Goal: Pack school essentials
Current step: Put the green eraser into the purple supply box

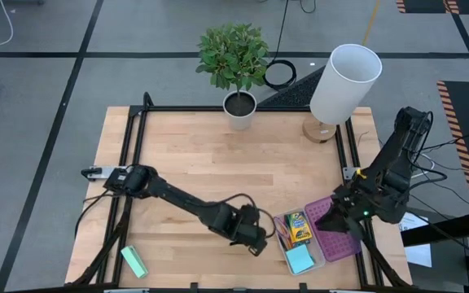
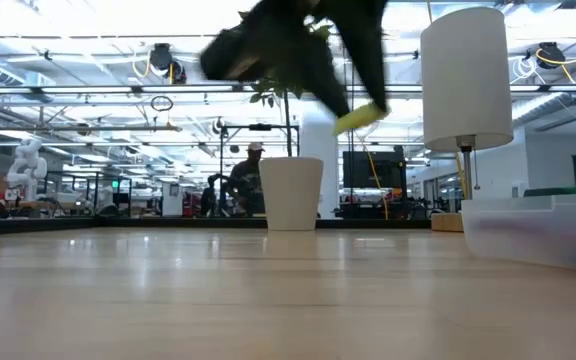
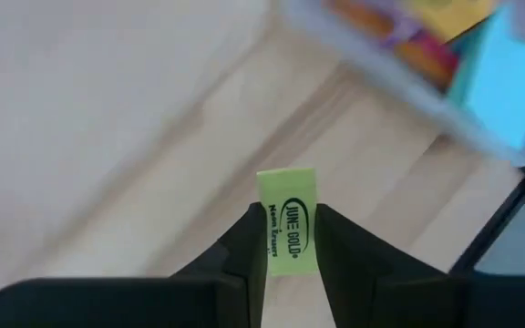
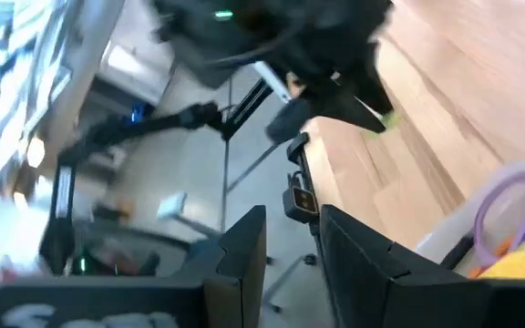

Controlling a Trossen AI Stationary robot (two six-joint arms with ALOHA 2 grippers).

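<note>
Left wrist view, left pincer (image 3: 290, 239) clamping yellow-green eraser (image 3: 289, 219), apparently printed "June Gold"

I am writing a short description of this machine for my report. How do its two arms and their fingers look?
Both arms are dark, nearly black, made of jointed segments. The left arm has a light tag near its base and black cables along it. The right arm shows a small green light. The left gripper and the right gripper each have two flat, matte black fingers with angular tips.

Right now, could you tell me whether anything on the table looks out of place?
Only the mint-green block, lying alone and askew near the front-left corner, far from the clear container. The left end effector holds a small yellow-green eraser.
</note>
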